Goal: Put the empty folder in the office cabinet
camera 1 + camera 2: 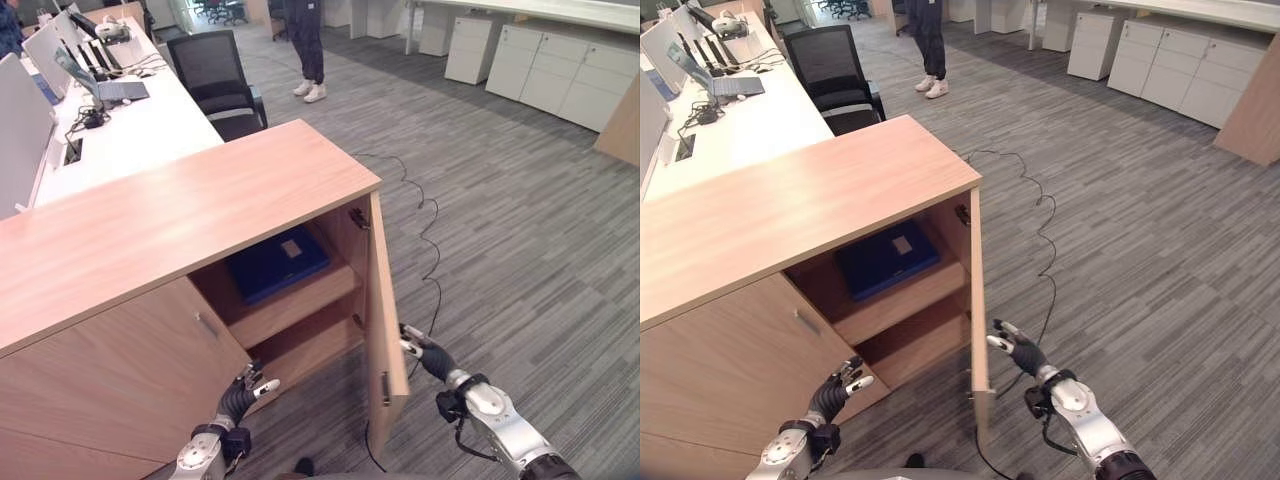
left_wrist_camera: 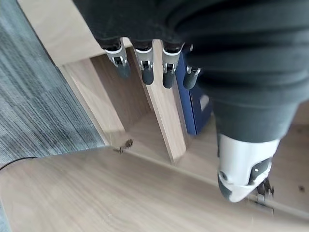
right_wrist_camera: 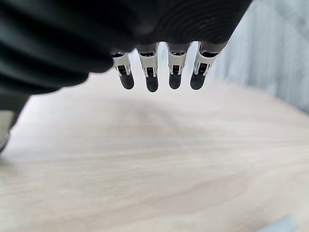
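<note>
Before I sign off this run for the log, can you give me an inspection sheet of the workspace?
Surface: wooden cabinet top, bare.
Job's things: blue folder lies flat on the upper shelf; cabinet door stands open.
Clutter: laptop and small gear on the white desk.
Hands: left hand open, low before the cabinet; right hand open, at the door's outer face.
Cables: black cable trails across the carpet.
Surroundings: black office chair, a person standing, white cabinets along the far wall.
</note>
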{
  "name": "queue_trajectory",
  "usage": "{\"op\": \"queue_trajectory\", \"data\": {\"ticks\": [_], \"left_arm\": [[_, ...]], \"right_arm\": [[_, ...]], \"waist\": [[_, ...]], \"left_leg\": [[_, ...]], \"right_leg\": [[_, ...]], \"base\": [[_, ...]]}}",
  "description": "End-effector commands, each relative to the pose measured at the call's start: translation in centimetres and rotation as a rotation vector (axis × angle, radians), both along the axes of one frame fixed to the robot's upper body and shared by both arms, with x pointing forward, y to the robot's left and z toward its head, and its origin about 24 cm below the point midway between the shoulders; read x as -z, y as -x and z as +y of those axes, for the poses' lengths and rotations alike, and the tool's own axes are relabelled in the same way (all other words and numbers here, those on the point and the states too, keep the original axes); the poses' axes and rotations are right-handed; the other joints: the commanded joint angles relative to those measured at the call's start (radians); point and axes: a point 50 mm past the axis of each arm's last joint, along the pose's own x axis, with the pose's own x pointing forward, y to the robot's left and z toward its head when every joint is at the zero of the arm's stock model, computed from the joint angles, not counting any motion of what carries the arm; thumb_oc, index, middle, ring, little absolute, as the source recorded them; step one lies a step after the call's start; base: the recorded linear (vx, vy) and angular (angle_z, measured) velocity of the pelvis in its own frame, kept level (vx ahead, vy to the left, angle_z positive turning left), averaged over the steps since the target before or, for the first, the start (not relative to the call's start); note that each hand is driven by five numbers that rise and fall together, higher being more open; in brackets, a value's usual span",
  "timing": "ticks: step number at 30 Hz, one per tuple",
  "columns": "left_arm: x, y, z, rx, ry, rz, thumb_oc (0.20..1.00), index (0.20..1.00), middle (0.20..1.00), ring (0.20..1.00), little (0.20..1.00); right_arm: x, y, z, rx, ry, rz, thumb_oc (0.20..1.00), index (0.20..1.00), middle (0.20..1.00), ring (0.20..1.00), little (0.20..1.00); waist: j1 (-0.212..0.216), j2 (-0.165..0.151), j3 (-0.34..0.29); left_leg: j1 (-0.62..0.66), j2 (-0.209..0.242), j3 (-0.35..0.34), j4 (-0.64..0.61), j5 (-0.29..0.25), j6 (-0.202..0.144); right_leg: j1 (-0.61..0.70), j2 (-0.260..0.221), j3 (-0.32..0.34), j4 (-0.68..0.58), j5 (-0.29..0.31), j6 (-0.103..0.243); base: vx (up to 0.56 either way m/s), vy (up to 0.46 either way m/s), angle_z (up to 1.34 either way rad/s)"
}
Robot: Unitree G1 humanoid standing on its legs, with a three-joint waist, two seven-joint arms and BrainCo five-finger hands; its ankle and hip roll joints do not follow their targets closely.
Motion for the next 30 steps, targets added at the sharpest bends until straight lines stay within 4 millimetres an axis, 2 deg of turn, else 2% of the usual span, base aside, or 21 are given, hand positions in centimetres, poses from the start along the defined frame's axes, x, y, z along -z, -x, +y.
{"op": "queue_trajectory", "data": {"ticks": [1, 2, 3, 4, 5, 6, 8, 10, 12, 20, 22, 25, 26, 30], "left_arm": [[-2.7, -4.1, 1.2, -0.006, -0.052, -0.170, 1.000, 1.000, 1.000, 1.000, 1.000], [-2.9, -4.4, 1.0, -0.004, -0.051, -0.178, 1.000, 1.000, 1.000, 1.000, 1.000], [-3.0, -4.5, 1.0, -0.004, -0.050, -0.185, 1.000, 1.000, 1.000, 1.000, 1.000], [-3.0, -4.5, 1.0, -0.004, -0.051, -0.186, 1.000, 1.000, 1.000, 1.000, 1.000], [-2.9, -4.3, 1.1, -0.008, -0.050, -0.177, 1.000, 1.000, 1.000, 1.000, 1.000], [-2.6, -4.1, 1.1, -0.005, -0.050, -0.161, 1.000, 1.000, 1.000, 1.000, 1.000], [-2.5, -3.9, 0.9, 0.005, -0.048, -0.152, 1.000, 1.000, 1.000, 1.000, 1.000], [-1.9, -2.8, 1.0, 0.028, -0.060, -0.107, 1.000, 1.000, 1.000, 1.000, 1.000], [-1.8, -2.5, 1.3, 0.031, -0.069, -0.097, 1.000, 1.000, 1.000, 1.000, 1.000], [-1.0, -0.8, 3.3, 0.089, -0.163, -0.002, 1.000, 1.000, 1.000, 1.000, 1.000], [-1.0, -0.8, 3.5, 0.100, -0.172, 0.006, 1.000, 1.000, 1.000, 1.000, 1.000], [-0.9, -0.3, 3.6, 0.106, -0.171, 0.016, 1.000, 1.000, 1.000, 1.000, 1.000], [-0.9, -0.2, 3.5, 0.115, -0.163, 0.015, 1.000, 1.000, 1.000, 1.000, 1.000], [-1.0, -0.1, 3.3, 0.129, -0.150, 0.016, 1.000, 1.000, 1.000, 1.000, 1.000]], "right_arm": [[-3.8, -3.4, 3.6, -0.078, -0.083, -0.199, 1.000, 1.000, 1.000, 1.000, 1.000], [-4.2, -3.9, 3.9, -0.079, -0.089, -0.219, 1.000, 1.000, 1.000, 1.000, 1.000], [-4.9, -4.5, 4.7, -0.080, -0.111, -0.245, 1.000, 1.000, 1.000, 1.000, 1.000], [-5.2, -4.8, 5.1, -0.078, -0.124, -0.254, 1.000, 1.000, 1.000, 1.000, 1.000], [-5.6, -5.3, 5.5, -0.053, -0.144, -0.265, 1.000, 1.000, 1.000, 1.000, 1.000], [-5.6, -5.7, 5.2, -0.005, -0.159, -0.265, 1.000, 1.000, 1.000, 1.000, 1.000], [-5.5, -5.7, 4.8, 0.022, -0.163, -0.264, 1.000, 1.000, 1.000, 1.000, 1.000], [-5.6, -6.4, 4.2, 0.091, -0.178, -0.267, 1.000, 1.000, 1.000, 1.000, 1.000], [-5.7, -6.6, 3.9, 0.117, -0.182, -0.271, 1.000, 1.000, 1.000, 1.000, 1.000], [-7.2, -9.9, 1.5, 0.301, -0.153, -0.311, 1.000, 1.000, 1.000, 1.000, 1.000], [-7.2, -10.6, 1.0, 0.349, -0.154, -0.304, 1.000, 1.000, 1.000, 1.000, 1.000], [-8.5, -12.1, -0.5, 0.408, -0.113, -0.331, 1.000, 1.000, 1.000, 1.000, 1.000], [-9.2, -13.0, -1.3, 0.453, -0.113, -0.336, 1.000, 1.000, 1.000, 1.000, 1.000], [-11.5, -14.7, -3.8, 0.546, -0.080, -0.376, 1.000, 1.000, 1.000, 1.000, 1.000]], "waist": [[0.037, -0.081, 0.064], [0.031, -0.087, 0.072], [0.029, -0.099, 0.076], [0.033, -0.103, 0.073], [0.038, -0.107, 0.070], [0.036, -0.106, 0.064], [0.032, -0.104, 0.061], [0.050, -0.102, 0.035], [0.058, -0.106, 0.033], [0.167, -0.159, 0.028], [0.182, -0.164, 0.027], [0.200, -0.168, 0.027], [0.219, -0.172, 0.025], [0.238, -0.174, 0.022]], "left_leg": [[-0.056, 0.024, 0.095, 0.042, 0.043, -0.055], [-0.086, 0.035, 0.143, 0.080, 0.044, -0.047], [-0.098, 0.062, 0.231, 0.149, 0.015, -0.032], [-0.097, 0.063, 0.237, 0.176, -0.006, -0.031], [-0.083, 0.054, 0.212, 0.230, -0.041, -0.031], [-0.053, 0.063, 0.234, 0.244, -0.073, -0.028], [-0.045, 0.065, 0.257, 0.236, -0.074, -0.020], [-0.020, 0.042, 0.293, 0.180, -0.083, -0.011], [-0.017, 0.035, 0.286, 0.173, -0.081, -0.008], [-0.015, -0.019, 0.206, 0.077, -0.058, 0.031], [-0.009, -0.030, 0.194, 0.056, -0.054, 0.040], [0.008, -0.042, 0.185, 0.032, -0.055, 0.052], [0.009, -0.048, 0.183, 0.030, -0.056, 0.057], [0.003, -0.059, 0.169, 0.028, -0.054, 0.063]], "right_leg": [[0.035, -0.068, -0.012, 0.008, -0.093, 0.064], [0.031, -0.079, -0.038, 0.008, -0.092, 0.063], [0.023, -0.091, -0.066, 0.008, -0.084, 0.053], [0.018, -0.093, -0.074, 0.008, -0.082, 0.048], [0.020, -0.097, -0.094, 0.008, -0.077, 0.037], [0.026, -0.097, -0.136, 0.012, -0.088, 0.024], [0.028, -0.097, -0.157, 0.014, -0.086, 0.023], [0.045, -0.084, -0.186, 0.017, -0.081, 0.024], [0.053, -0.085, -0.189, 0.021, -0.081, 0.026], [0.043, -0.119, -0.260, 0.114, -0.086, 0.050], [0.034, -0.129, -0.265, 0.143, -0.089, 0.059], [0.016, -0.149, -0.270, 0.171, -0.073, 0.076], [0.019, -0.149, -0.269, 0.165, -0.071, 0.079], [0.023, -0.148, -0.274, 0.161, -0.067, 0.085]], "base": [[-0.20, 0.030, 0.70], [-0.28, 0.027, 1.36], [-0.19, -0.008, 1.89], [-0.18, -0.031, 1.55], [-0.11, -0.007, 0.79], [-0.09, 0.027, 0.39], [-0.03, 0.035, 0.80], [0.09, 0.063, 0.95], [0.06, 0.056, 0.51], [0.01, 0.048, 0.32], [-0.02, 0.053, 0.27], [-0.02, 0.050, 0.33], [-0.02, 0.051, 0.15], [-0.01, 0.018, 0.02]]}}
